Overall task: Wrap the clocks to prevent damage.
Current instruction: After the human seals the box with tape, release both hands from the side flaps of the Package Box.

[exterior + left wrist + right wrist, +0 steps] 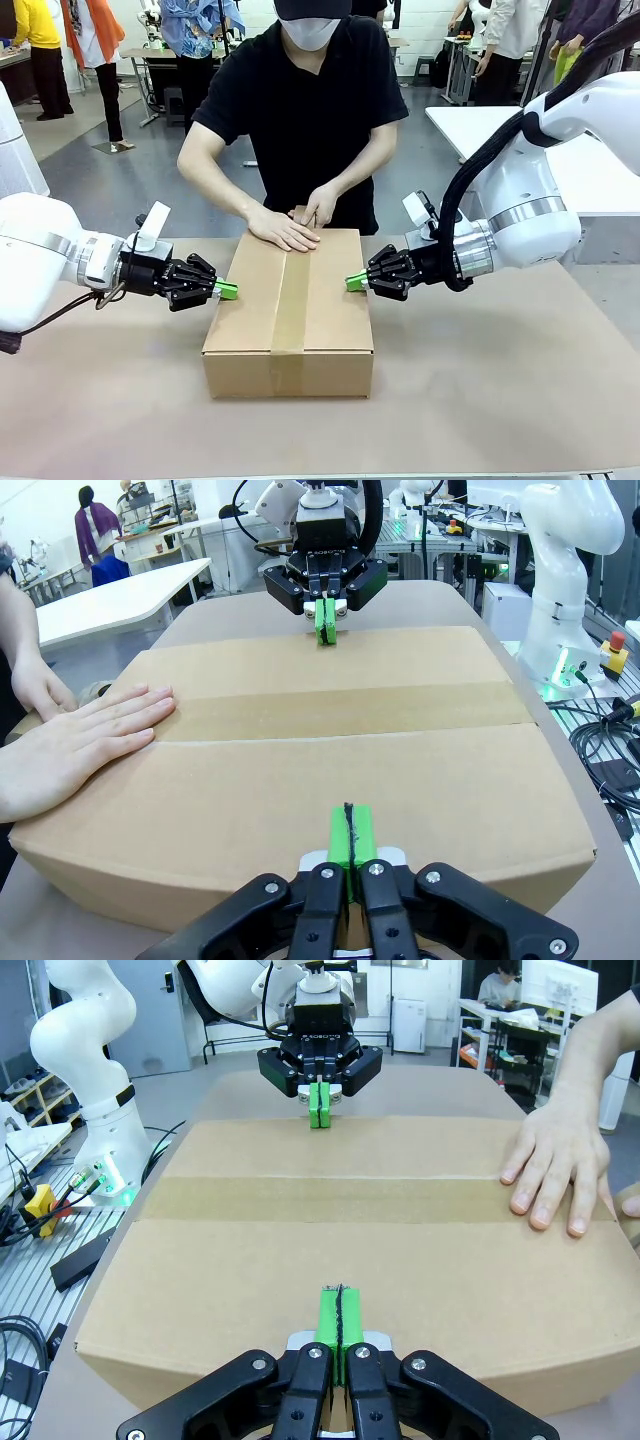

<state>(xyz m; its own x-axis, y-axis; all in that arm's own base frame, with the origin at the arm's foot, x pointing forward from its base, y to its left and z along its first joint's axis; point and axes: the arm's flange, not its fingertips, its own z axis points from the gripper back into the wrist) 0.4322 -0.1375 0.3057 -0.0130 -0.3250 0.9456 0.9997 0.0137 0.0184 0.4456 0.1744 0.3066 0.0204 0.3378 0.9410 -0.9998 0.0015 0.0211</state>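
Right now the left claw (229,290) is reaching in from the left with its green fingertips pressed together, pinching nothing, and its tips are touching the top of the cardboard box (290,310) near the left edge. In the left wrist view that claw (350,840) is reaching over the near edge of the box (330,770), whose lid is stretching away ahead of it.

Just beyond both claws, between them, the box is sitting on the brown table (500,400), shut, with a strip of tape (292,300) running along the seam of its lid. Whatever is inside is hidden; no clock is showing.

At the far end of the box, one of the person's hands (290,225) is pressing flat on the lid by the tape's end, the other holding at the far edge.

On the right, the right claw (353,282) is pointing at the box's right side, fingertips likewise pressed together and holding nothing, tips touching the lid near the edge. From the right wrist view this claw (340,1315) is reaching over the box's edge, the opposite claw (318,1110) facing it across the lid.
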